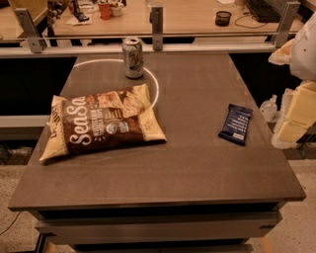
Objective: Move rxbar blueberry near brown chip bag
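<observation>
Table (197, 163) with brown chip bag (101, 123), soda can (133, 58), rxbar blueberry (236, 124); tool (295, 116) beyond right edge.

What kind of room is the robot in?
Probably an office. Behind the table is a long desk with a keyboard and a cup. Snacks sit on the table: the brown chip bag, a soda can, the rxbar blueberry. The gripper hangs at the right edge.

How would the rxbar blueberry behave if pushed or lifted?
The rxbar blueberry lies flat, so it probably slides, not rolls. Small and thin: likely light, slightly bendy. The gripper sits at the right edge, apart from it.
</observation>
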Robot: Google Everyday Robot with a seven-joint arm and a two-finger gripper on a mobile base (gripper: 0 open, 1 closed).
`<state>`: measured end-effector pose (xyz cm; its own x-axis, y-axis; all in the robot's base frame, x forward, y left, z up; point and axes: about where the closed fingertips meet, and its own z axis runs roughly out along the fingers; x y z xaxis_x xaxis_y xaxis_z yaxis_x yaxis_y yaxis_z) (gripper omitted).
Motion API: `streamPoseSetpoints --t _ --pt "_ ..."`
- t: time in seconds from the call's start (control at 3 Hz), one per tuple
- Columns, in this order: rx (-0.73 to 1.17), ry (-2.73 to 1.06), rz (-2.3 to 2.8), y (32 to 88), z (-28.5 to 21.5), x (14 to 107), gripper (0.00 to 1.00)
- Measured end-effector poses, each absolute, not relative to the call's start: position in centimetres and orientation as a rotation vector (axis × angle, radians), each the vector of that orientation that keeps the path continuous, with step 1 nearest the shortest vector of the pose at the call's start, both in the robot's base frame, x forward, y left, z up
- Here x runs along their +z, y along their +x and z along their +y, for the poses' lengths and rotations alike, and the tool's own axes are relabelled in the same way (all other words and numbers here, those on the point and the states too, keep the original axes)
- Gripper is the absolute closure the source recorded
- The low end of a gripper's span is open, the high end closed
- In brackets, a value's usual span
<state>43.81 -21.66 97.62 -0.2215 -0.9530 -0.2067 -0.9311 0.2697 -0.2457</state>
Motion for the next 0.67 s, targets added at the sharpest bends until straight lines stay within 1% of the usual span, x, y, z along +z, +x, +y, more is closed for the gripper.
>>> streamPoseSetpoints --t 0.33,0.67 --pt "-0.101 -1.726 2.219 44.1 -21.7 97.8 0.00" --pt "-0.053 -1.783 2.144 45.8 -22.3 97.8 0.00"
